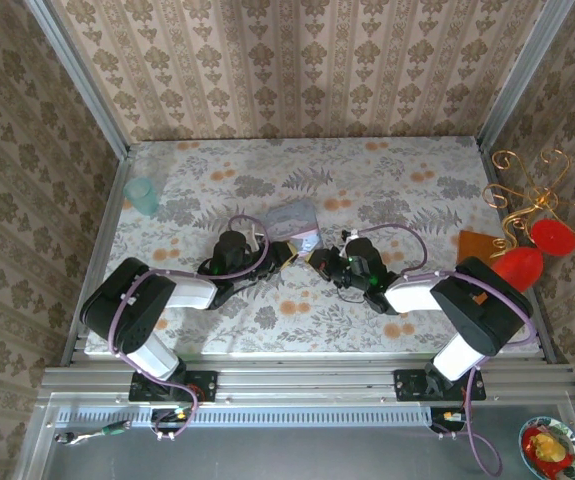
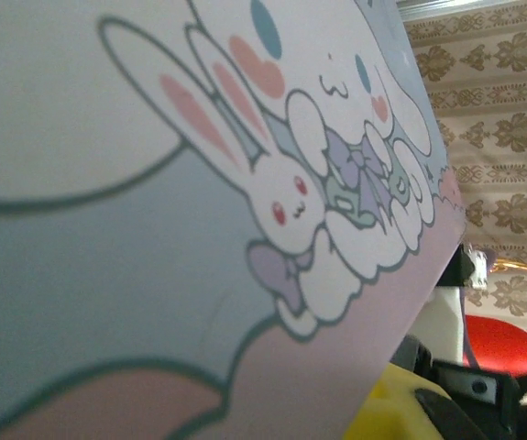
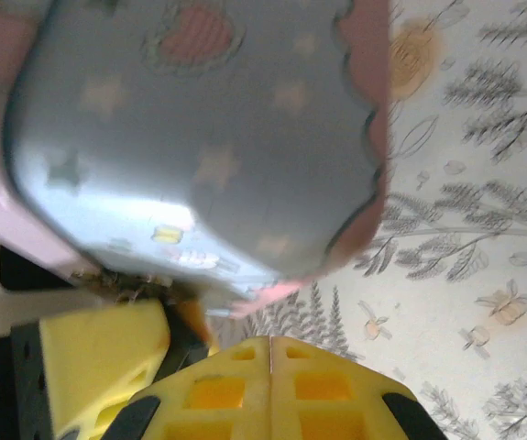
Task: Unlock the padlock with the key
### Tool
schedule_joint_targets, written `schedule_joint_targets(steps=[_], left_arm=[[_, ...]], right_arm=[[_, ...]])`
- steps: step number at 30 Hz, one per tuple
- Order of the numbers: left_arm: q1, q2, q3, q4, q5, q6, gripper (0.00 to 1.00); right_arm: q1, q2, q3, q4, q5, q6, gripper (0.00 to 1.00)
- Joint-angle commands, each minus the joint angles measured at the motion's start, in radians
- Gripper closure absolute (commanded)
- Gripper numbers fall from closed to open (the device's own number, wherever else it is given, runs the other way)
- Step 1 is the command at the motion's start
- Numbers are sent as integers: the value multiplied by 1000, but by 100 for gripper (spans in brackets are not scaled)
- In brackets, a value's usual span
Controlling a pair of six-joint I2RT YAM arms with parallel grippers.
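Observation:
My two grippers meet at the table's middle, just in front of the pale printed box (image 1: 295, 219). The left gripper (image 1: 285, 252) points right and the right gripper (image 1: 319, 262) points left, tips almost touching. In the right wrist view the right gripper (image 3: 270, 353) is shut, its yellow fingers (image 3: 208, 390) pressed flush with nothing visible between them. A yellow finger (image 3: 98, 353) of the left gripper sits beside it, with a small dark piece (image 3: 182, 341) against it that is too blurred to name. The box's cartoon-rabbit side (image 2: 245, 183) blocks the left wrist view. The padlock and key are hidden.
A teal cup (image 1: 142, 195) stands at the back left. At the right edge are an orange piece (image 1: 475, 245), red plastic items (image 1: 517, 268) and a gold wire stand (image 1: 537, 185). A bowl (image 1: 547, 445) sits off the table at the bottom right.

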Motion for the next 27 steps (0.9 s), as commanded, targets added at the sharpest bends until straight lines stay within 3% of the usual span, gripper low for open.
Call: schedule_joint_targets(steps=[1, 7, 15, 22, 27], left_arm=[[-43, -47, 15, -28, 5, -25, 100], [-53, -102, 47, -210, -47, 28, 100], [-27, -114, 34, -193, -43, 37, 100], [-6, -109, 19, -151, -38, 28, 100], [9, -102, 9, -97, -32, 6, 100]], right_arm=[[67, -49, 9, 98, -9, -25, 100], [84, -73, 2, 85, 48, -42, 100], [55, -121, -1, -31, 27, -83, 100], [15, -160, -35, -80, -9, -80, 76], [7, -161, -79, -85, -19, -24, 70]])
